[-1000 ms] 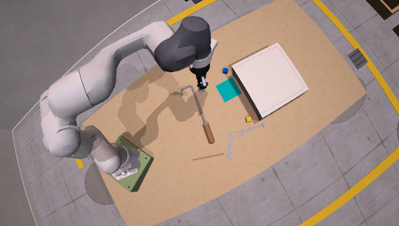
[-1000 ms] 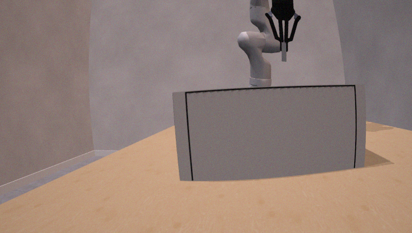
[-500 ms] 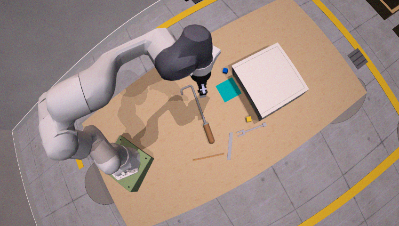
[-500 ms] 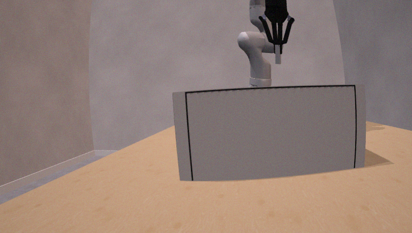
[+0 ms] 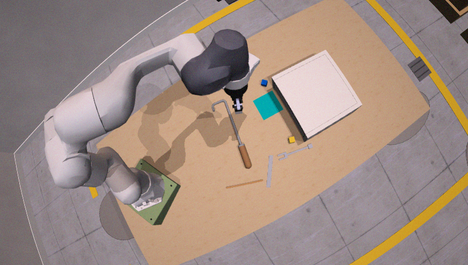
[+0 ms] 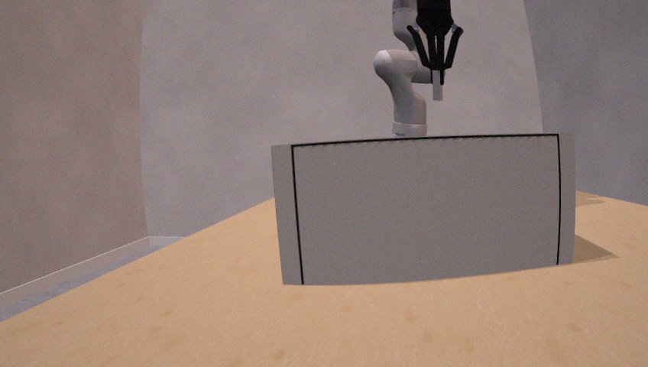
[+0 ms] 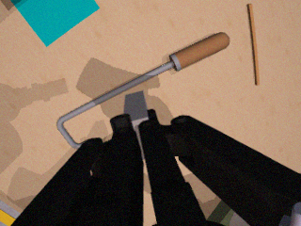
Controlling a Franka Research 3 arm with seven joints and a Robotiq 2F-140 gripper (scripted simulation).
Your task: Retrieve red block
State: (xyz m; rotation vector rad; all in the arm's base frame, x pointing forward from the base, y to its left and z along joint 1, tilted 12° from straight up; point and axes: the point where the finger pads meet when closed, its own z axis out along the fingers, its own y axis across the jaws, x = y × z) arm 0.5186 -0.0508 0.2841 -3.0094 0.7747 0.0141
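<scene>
our gripper [image 7: 139,123] hangs pressed together, empty, above the hook [image 5: 232,123] at frame centre. the red block stays unseen under the cabinet [image 5: 317,92]. descending closed, we risk knocking the hook aside.

The closed jaws hang over the hooked tool [image 5: 234,131], seemingly clear of the teal square [image 5: 266,105].

It looked like an industrial robot work cell: a grey concrete-tiled floor [image 5: 377,210] was marked with yellow safety lines [image 5: 423,216], and a tan wooden desk [image 5: 203,210] carried the white arm's green base plate [image 5: 170,193].
</scene>
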